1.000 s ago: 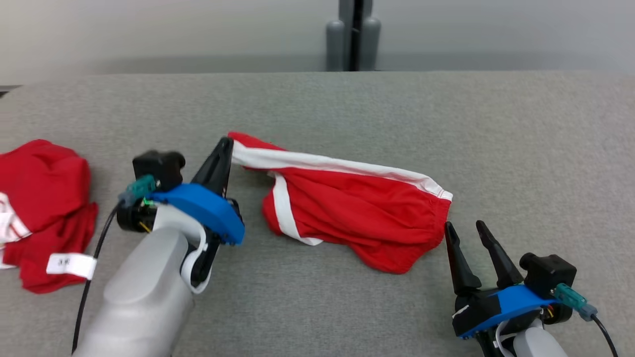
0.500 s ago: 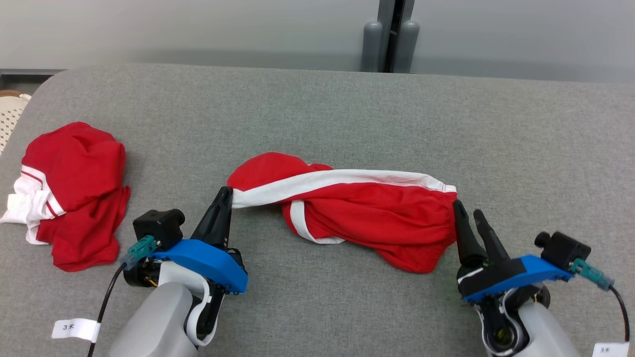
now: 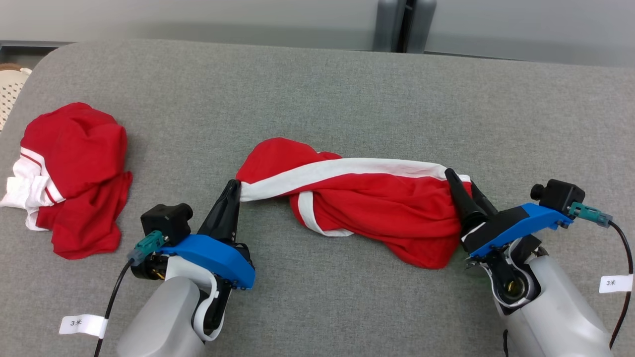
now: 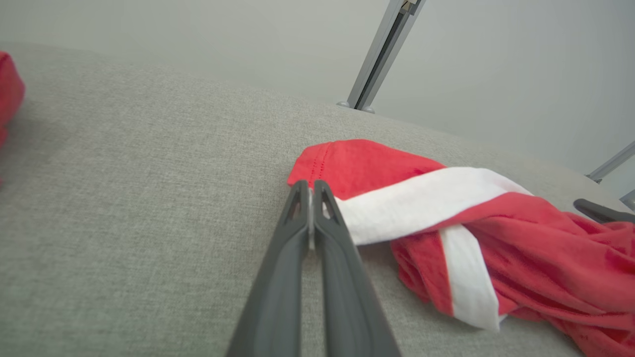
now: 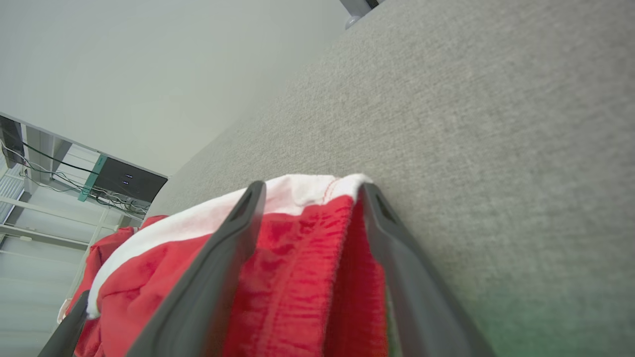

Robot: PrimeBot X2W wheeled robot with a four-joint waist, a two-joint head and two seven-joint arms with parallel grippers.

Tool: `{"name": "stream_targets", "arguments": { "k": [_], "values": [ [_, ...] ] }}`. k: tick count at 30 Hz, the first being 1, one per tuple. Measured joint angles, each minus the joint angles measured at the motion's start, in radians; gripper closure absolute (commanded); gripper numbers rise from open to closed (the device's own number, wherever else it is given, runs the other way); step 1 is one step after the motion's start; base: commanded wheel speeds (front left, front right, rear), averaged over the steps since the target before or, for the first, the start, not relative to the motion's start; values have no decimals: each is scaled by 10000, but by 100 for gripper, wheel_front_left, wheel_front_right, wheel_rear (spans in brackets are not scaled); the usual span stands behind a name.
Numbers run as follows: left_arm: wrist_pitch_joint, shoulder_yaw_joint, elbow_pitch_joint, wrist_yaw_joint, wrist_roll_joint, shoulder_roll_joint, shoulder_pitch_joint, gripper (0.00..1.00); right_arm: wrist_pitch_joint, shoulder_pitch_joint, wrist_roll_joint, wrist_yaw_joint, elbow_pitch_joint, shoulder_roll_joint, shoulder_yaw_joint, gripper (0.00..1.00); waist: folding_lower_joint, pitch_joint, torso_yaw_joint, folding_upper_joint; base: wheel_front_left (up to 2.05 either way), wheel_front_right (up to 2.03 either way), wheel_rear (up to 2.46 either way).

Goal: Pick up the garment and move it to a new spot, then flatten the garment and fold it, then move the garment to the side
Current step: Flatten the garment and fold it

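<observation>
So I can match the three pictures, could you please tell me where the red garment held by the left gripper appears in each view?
Head view: the garment sits centre, between the left gripper and the right gripper.
Left wrist view: right of centre, its edge pinched at the fingertips.
Right wrist view: bottom centre and lower left, between the open fingers.
Shared landmark: its white band.

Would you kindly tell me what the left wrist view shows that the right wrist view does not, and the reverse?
Left wrist view: the left gripper pinched shut on the garment at the end of its white band, with the cloth twisted beyond. Right wrist view: the right gripper, fingers apart on either side of the garment's stitched end, and a dark box with cables in the background. Both: the red-and-white garment on the grey table.
</observation>
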Motion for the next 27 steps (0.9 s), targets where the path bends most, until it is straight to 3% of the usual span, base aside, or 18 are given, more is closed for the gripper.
{"name": "stream_targets", "arguments": {
  "k": [13, 14, 15, 16, 18, 19, 27],
  "values": [
    [-2, 79, 184, -123, 244, -121, -142, 100, 203, -504, 740, -6, 617, -86, 71, 1, 0, 160, 81, 0, 0, 0, 0],
    [-6, 77, 203, -136, 245, -132, -157, 100, 247, -585, 744, -10, 711, -100, 82, 9, 0, 172, 95, 0, 0, 0, 0],
    [-8, 75, 215, -157, 247, -142, -173, 100, 259, -671, 757, -12, 798, -109, 82, 23, -1, 184, 113, 0, 0, 0, 0],
    [-10, 73, 226, -159, 253, -150, -176, 100, 255, -734, 767, -12, 861, -117, 82, 46, 0, 194, 133, 0, 0, 0, 0],
    [-8, 65, 259, -163, 276, -161, -179, 100, 253, -827, 767, -13, 963, -146, 121, 76, 0, 211, 170, 0, 0, 0, 0],
    [-10, 61, 272, -163, 276, -169, -186, 100, 242, -868, 767, -13, 1012, -159, 142, 100, 0, 215, 187, 0, 0, 0, 0],
    [-8, 69, 370, -180, 282, -176, -294, 100, 284, -1073, 941, 4, 1214, -161, 347, 100, -1, 222, 222, 0, 0, 0, 0]
  ]
}}
